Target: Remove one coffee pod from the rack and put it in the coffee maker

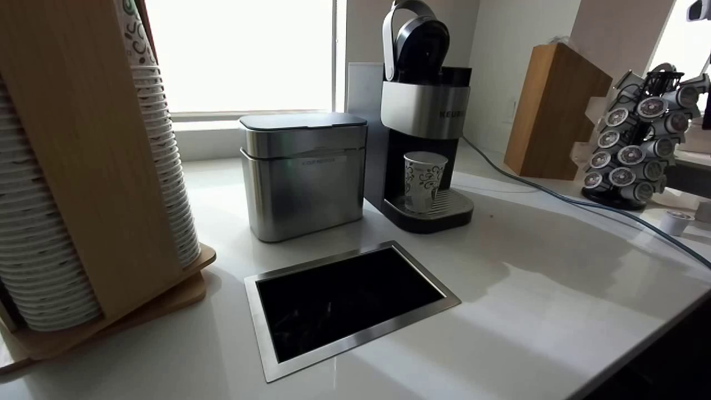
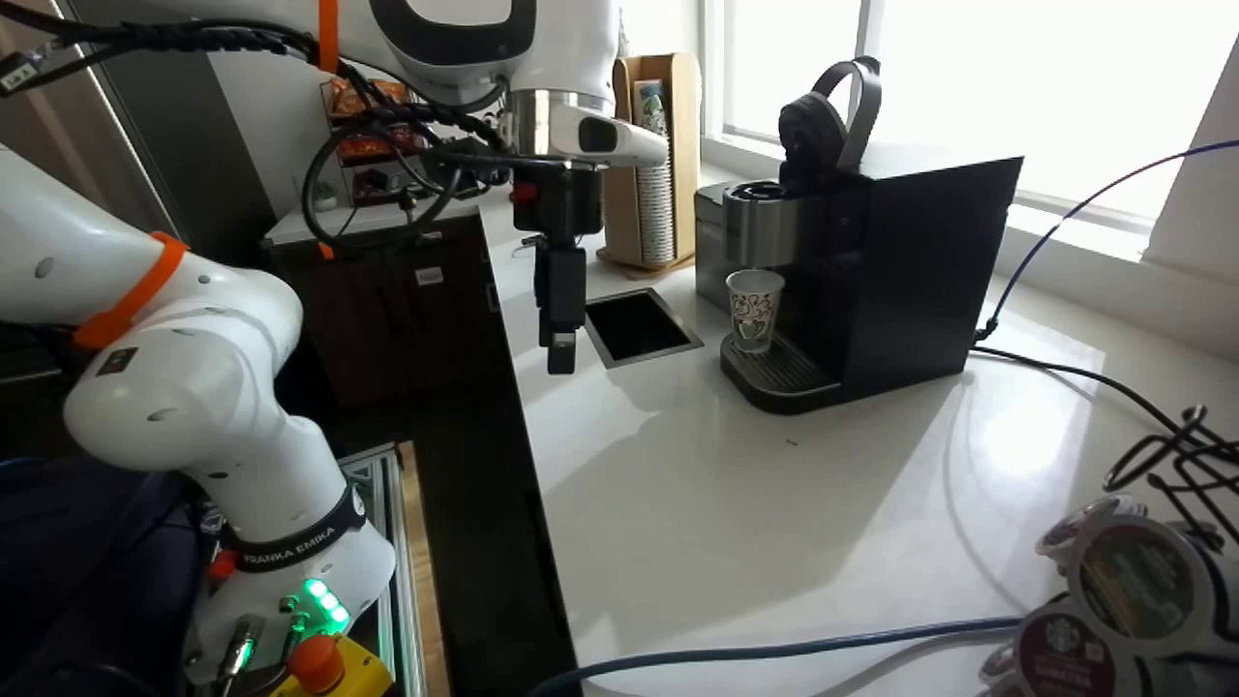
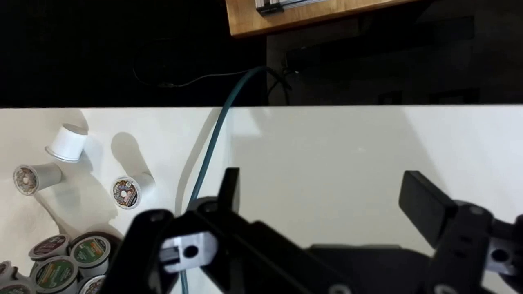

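Your Robotiq gripper (image 3: pixel 321 190), spread wide, empty, hangs clear of the Keurig coffee maker (image 1: pixel 425 108): lid (image 1: pixel 426 47) raised, patterned cup (image 1: pixel 424 182) on drip tray (image 1: pixel 452 203), pod carousel (image 1: pixel 640 131) well apart.

The blown-out window (image 1: pixel 250 55) throws glare and broad shadows across the white counter (image 2: pixel 1016 440).
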